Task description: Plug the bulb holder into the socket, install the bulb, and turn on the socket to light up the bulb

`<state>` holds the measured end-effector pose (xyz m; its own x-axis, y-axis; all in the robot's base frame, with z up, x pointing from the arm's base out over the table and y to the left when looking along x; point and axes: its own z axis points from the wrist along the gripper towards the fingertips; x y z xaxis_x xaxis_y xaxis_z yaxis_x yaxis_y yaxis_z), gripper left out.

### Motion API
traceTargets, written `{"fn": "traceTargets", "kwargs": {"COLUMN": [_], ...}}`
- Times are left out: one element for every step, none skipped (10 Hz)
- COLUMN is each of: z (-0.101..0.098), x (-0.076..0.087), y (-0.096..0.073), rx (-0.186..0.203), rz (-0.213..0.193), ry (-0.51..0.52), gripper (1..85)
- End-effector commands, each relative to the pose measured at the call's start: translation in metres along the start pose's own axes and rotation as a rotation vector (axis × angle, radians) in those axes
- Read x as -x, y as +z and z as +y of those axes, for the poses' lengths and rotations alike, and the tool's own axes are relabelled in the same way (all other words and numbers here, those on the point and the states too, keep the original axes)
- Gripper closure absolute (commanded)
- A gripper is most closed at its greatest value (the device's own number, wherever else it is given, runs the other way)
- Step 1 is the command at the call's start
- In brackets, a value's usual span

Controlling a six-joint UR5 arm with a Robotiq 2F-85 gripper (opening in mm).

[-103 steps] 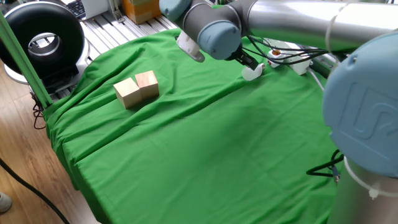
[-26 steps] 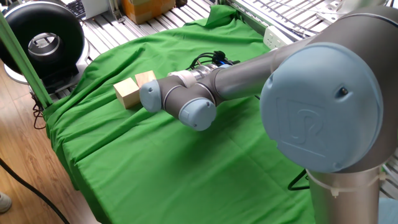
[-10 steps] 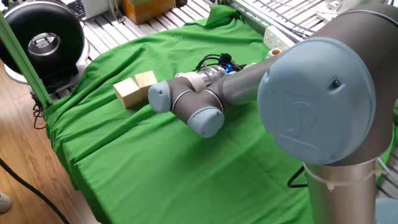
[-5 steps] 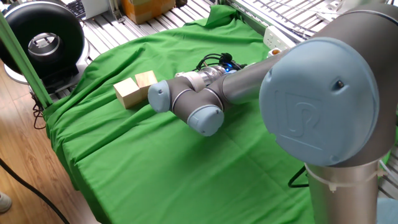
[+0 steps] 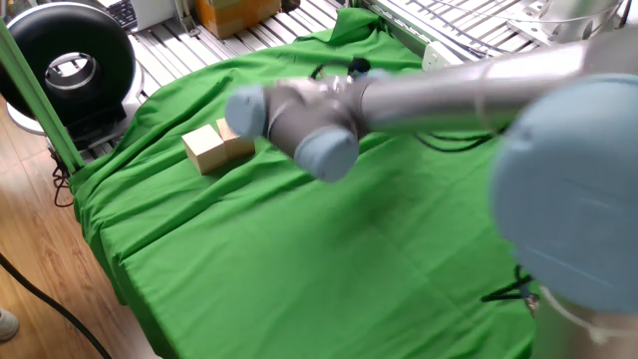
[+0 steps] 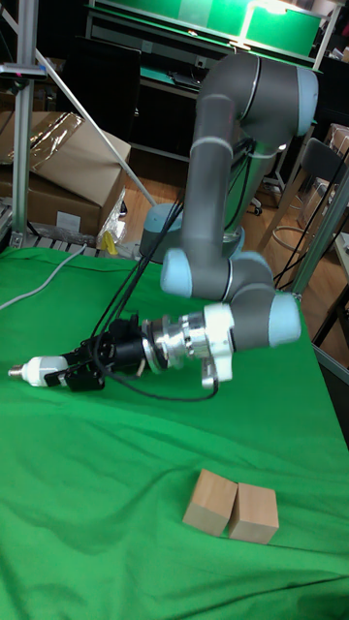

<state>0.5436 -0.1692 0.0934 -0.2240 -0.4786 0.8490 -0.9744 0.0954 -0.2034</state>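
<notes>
In the tall fixed view my gripper (image 6: 68, 374) lies horizontal, just above the green cloth, shut on the bulb (image 6: 39, 369). The bulb is held sideways with its silver screw base pointing left, away from the fingers. In the fixed view the blurred arm (image 5: 299, 125) hides the gripper and the bulb. A white end of the socket (image 5: 435, 54) shows at the back right, above the arm. The bulb holder is out of view.
Two wooden blocks (image 6: 233, 509) (image 5: 219, 145) sit side by side on the green cloth. A white cable (image 6: 39, 287) runs over the cloth at the far left. A black ring-shaped device (image 5: 70, 65) stands beyond the table's left edge. Cardboard boxes (image 6: 68, 174) are behind.
The arm has swung since half a second ago: its wrist is blurred and sits higher and a little further back in the fixed view. The wooden blocks have not moved.
</notes>
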Motion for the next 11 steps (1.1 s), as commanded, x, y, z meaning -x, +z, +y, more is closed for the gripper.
{"fn": "traceTargets", "kwargs": {"z": [0.003,-0.001,-0.002,-0.003,0.0,0.001,0.006,0.018,0.027,0.019,0.003], "x": [-0.023,-0.03,-0.035,-0.036,-0.031,-0.03,-0.023,-0.012,-0.007,-0.011,-0.015], "y": [-0.011,-0.001,0.003,0.0,-0.009,-0.014,-0.016,-0.019,-0.021,-0.019,-0.017], "rx": [0.031,0.018,-0.007,-0.011,0.007,0.022,0.051,0.114,0.163,0.134,0.071], "rz": [-0.158,-0.19,-0.193,-0.191,-0.192,-0.187,-0.212,-0.244,-0.25,-0.24,-0.239], "ry": [0.131,0.146,0.165,0.163,0.165,0.201,0.28,0.373,0.449,0.497,0.496], "gripper": [84.7,84.7,84.7,84.7,84.7,84.7,84.7,84.7,84.7,84.7,84.7]}}
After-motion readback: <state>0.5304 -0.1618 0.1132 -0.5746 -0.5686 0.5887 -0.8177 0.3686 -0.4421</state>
